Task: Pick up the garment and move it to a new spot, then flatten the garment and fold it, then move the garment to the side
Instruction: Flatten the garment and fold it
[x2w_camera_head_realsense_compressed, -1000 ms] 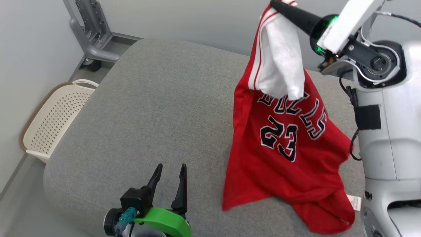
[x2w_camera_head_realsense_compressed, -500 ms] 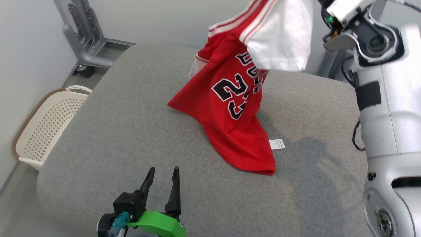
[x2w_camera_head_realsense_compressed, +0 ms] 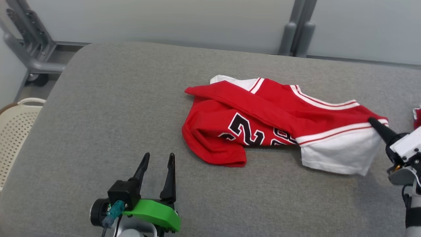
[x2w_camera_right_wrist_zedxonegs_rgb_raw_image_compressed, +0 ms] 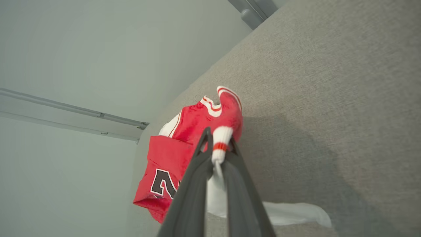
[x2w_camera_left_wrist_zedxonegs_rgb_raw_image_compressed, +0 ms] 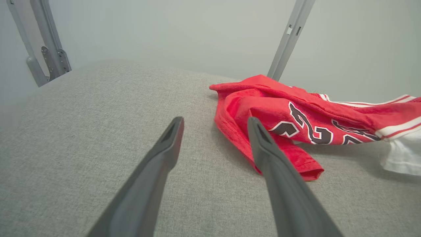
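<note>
My left gripper (x2w_camera_head_realsense_compressed: pixel 158 154) hovers at the near edge of the grey cushion (x2w_camera_head_realsense_compressed: pixel 98 98), its two dark fingers spread wide with nothing between them. They point toward the bunched red hem of the jersey (x2w_camera_head_realsense_compressed: pixel 263 112) and sit near it without touching. I judge the hand is parked there so it can take that loose end once spreading begins.

At the right of the cushion, my right gripper (x2w_camera_head_realsense_compressed: pixel 375 123) is pinched tight on the striped white-and-red trim at the jersey's other end. The wrist view shows that trim caught between the closed fingers. The grip keeps that end slightly raised, and the white panel throws a shadow on the fabric below it.

The jersey lies across the middle of the cushion. It is rumpled and doubled over on itself, with a red fold covering part of the black number. By my reading the move to a new spot is about done, and flattening and folding are not yet begun.

A pale perforated basket (x2w_camera_head_realsense_compressed: pixel 13 131) stands off the cushion's left side, and a grey metal frame (x2w_camera_head_realsense_compressed: pixel 23 42) stands beyond it against the plain wall.
</note>
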